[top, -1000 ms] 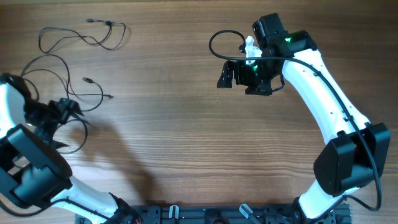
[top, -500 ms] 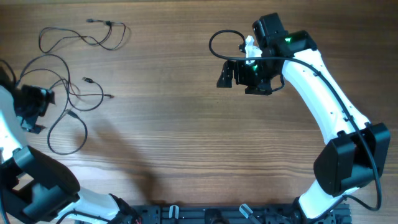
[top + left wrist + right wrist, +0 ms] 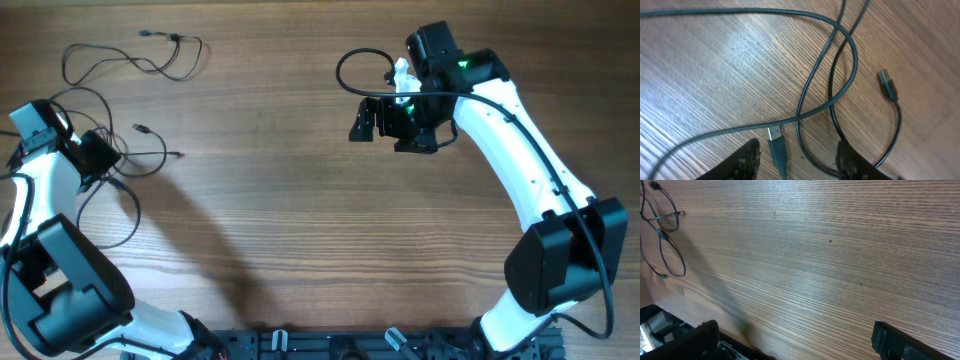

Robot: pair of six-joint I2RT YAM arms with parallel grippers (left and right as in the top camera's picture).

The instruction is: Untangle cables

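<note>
Cables [image 3: 856, 57]: still crossed; a new grasp is needed.
Left hand [image 3: 797, 150]: brought back above plug [image 3: 776, 145], held apart.
Right hand [image 3: 795, 332]: held apart.

Robotics lab, wood-grain table [image 3: 300, 200], white robot arm [image 3: 512, 150]

Under me, a worktop [image 3: 300, 200] of brown wood fills every view, its fine grain running across. Two small dark specks [image 3: 830, 241] mark it in my right wrist view. From overhead, a black rail [image 3: 330, 345] runs along its near edge.
</note>
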